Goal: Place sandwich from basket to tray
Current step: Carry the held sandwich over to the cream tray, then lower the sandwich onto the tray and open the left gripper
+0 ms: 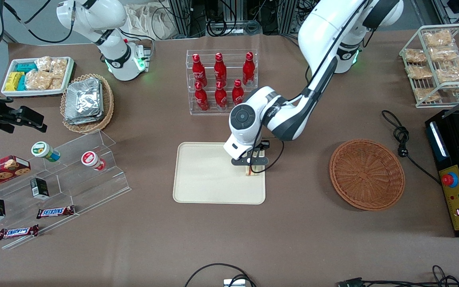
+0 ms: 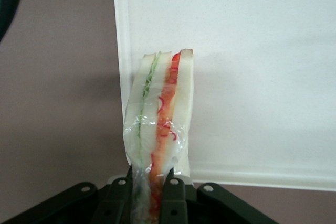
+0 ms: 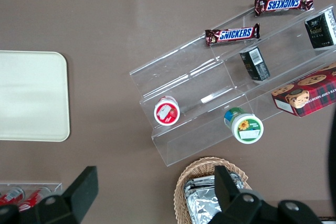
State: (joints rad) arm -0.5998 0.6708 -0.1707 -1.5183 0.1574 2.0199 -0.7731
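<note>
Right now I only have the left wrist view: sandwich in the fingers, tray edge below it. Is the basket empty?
Observer: Yes, the basket holds nothing; it sits toward the working arm's end of the table.
Operator: Where on the tray am I?
Observer: The gripper is over the tray edge that faces the basket, shut on the sandwich.
Operator: Anything else on the tray?
Observer: No, the sandwich is the only item over it.
Operator: What stands nearby?
Observer: A clear rack of red bottles, farther from the front camera than the tray.
</note>
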